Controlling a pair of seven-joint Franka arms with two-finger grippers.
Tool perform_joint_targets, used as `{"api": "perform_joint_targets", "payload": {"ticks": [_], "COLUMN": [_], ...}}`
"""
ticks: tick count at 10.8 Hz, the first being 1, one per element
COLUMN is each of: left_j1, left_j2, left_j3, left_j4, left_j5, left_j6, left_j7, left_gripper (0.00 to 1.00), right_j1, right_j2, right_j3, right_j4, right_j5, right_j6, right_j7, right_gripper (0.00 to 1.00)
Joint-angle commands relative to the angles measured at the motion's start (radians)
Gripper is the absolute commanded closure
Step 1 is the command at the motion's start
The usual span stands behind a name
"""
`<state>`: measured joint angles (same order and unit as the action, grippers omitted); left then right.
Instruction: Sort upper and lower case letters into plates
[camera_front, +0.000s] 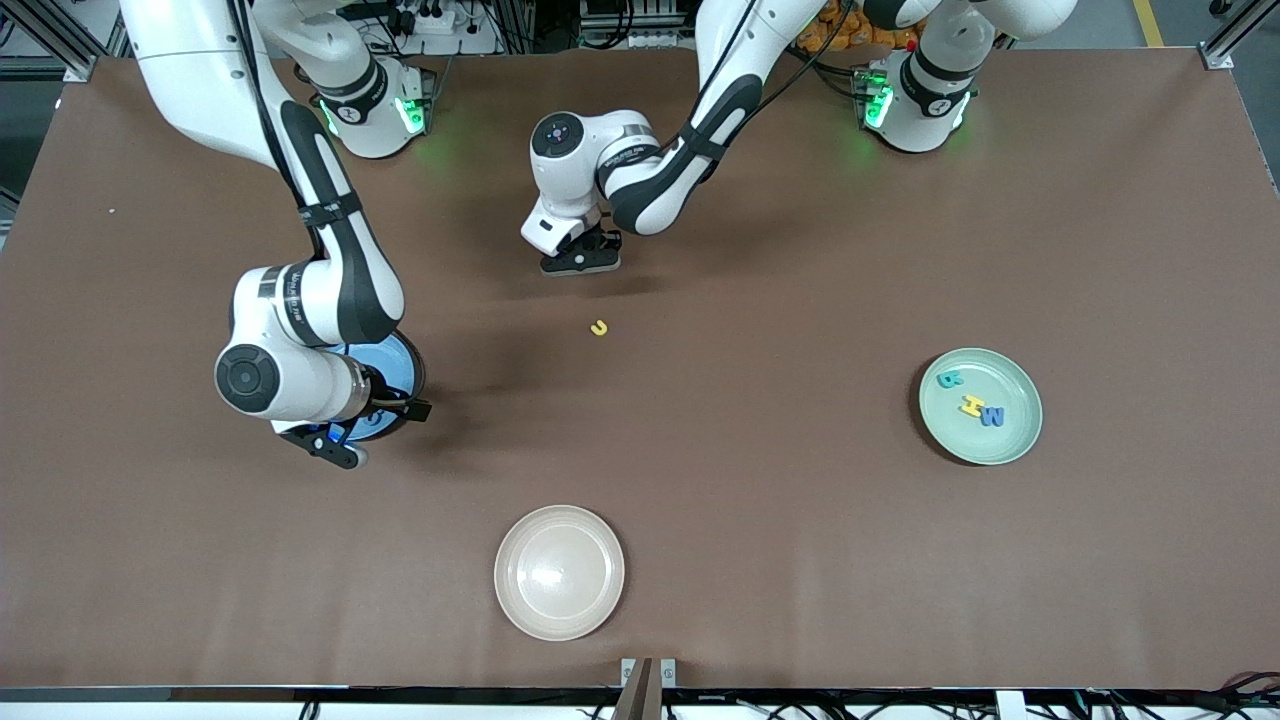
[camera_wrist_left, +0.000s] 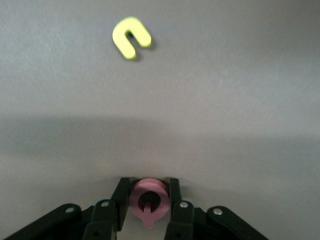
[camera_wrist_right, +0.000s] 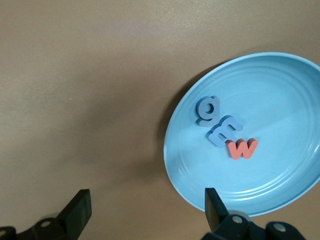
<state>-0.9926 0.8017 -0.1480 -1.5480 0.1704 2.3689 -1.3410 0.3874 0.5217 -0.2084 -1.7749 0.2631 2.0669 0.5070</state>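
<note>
Left gripper (camera_wrist_left: 148, 202), mine, pinching a pink letter (camera_wrist_left: 148, 200) over bare table, yellow letter (camera_front: 599, 327) lying loose nearer the front camera; right gripper (camera_wrist_right: 145, 210) spread empty beside the blue plate (camera_wrist_right: 280, 75) holding three letters, that plate largely hidden in front view.

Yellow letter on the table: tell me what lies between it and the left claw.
Nothing but bare brown table, as the left wrist view shows. The left claw, shut on a pink letter, has open tabletop between it and the yellow letter.
</note>
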Motion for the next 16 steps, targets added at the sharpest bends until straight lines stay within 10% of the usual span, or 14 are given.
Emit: {"api": "perform_joint_targets", "payload": {"ticks": [1, 5, 9, 16], "left_j1": [0.079, 0.348, 0.699, 1.026], "left_j2": [-0.116, -0.286, -0.489, -0.438], "left_j3": [-0.001, -0.074, -0.111, -0.021], "left_j4": [-0.015, -0.049, -0.288, -0.394], "left_j5": [0.041, 0.041, 0.038, 0.040], "left_j6": [-0.071, -0.195, -0.266, -0.235], "left_j7": [0.029, 0.334, 0.847, 1.388], "left_gripper": [1.00, 1.00, 1.00, 1.00], "right_j1": [0.008, 0.097, 0.264, 0.442], "right_j2": [-0.008, 0.018, 0.020, 0.101], "right_j3": [0.003, 0.003, 0.032, 0.041], "right_j4": [0.003, 0.002, 0.003, -0.006], "right_j5": [0.080, 0.082, 0.082, 0.085], "right_j6": [-0.005, 0.041, 0.086, 0.223], "right_j7": [0.019, 0.098, 0.359, 0.686], "right_gripper": [0.00, 0.00, 0.00, 0.00]}}
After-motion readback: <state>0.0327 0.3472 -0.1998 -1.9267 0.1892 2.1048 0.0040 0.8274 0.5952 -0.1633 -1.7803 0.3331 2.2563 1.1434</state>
